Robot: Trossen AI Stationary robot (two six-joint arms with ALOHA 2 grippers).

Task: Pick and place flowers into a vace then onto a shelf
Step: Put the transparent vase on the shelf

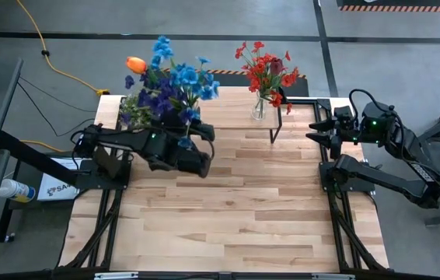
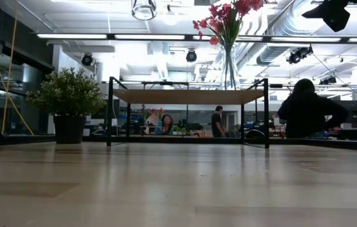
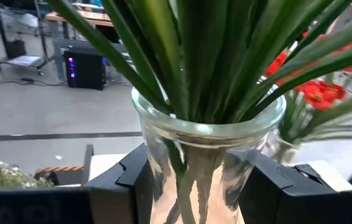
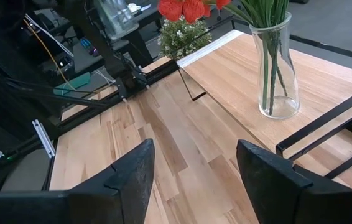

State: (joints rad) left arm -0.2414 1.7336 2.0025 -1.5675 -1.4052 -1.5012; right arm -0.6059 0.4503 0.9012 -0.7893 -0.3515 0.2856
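Now a fragile, slippery glass vase [image 3: 208,155] of top-heavy blue flowers [image 1: 175,82] is clamped by the left gripper [image 3: 194,183] at upper-left centre, beside the shelf [image 1: 239,109], while the right gripper [image 4: 191,180] waits open.

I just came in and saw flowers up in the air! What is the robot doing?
The left gripper holds a glass vase of blue and purple flowers above the table, near the shelf. A vase of red flowers already stands on that shelf. The right gripper waits open at the table's right side, holding nothing.
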